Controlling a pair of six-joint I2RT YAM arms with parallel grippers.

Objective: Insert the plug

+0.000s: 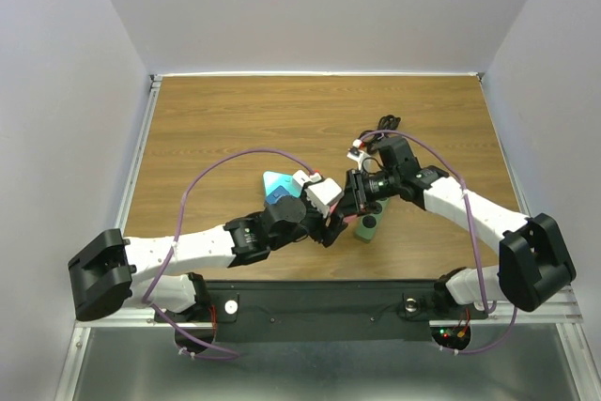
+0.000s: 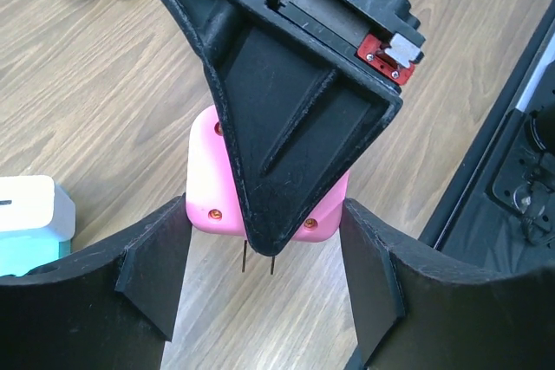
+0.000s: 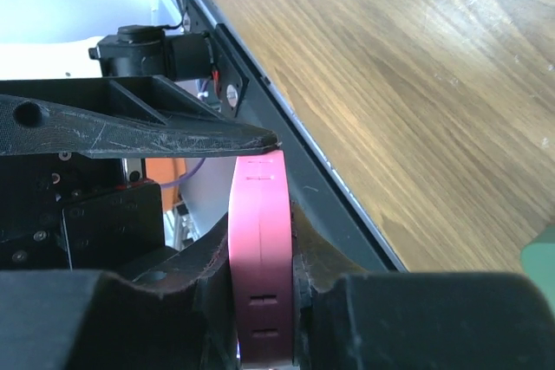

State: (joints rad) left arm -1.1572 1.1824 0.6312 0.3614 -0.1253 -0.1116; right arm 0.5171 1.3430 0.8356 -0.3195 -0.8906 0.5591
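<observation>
A pink plug (image 2: 208, 179) with two thin metal prongs pointing down hangs above the wooden table. My right gripper (image 3: 260, 253) is shut on its flat faces; the plug's edge (image 3: 257, 214) shows between the pads. In the left wrist view one right finger (image 2: 286, 119) covers the plug's middle. My left gripper (image 2: 264, 218) is still closed, its fingers (image 2: 147, 283) holding either side of the plug below it. In the top view both grippers meet at the table's near middle, left (image 1: 331, 223) and right (image 1: 349, 202); the plug is hidden there.
A white block on a teal base (image 2: 26, 214) lies just left of the left gripper, showing blue in the top view (image 1: 275, 185). A green object (image 1: 366, 228) sits under the right gripper. A black cable coil (image 1: 388, 124) lies farther back. The black front rail (image 1: 319, 293) is close.
</observation>
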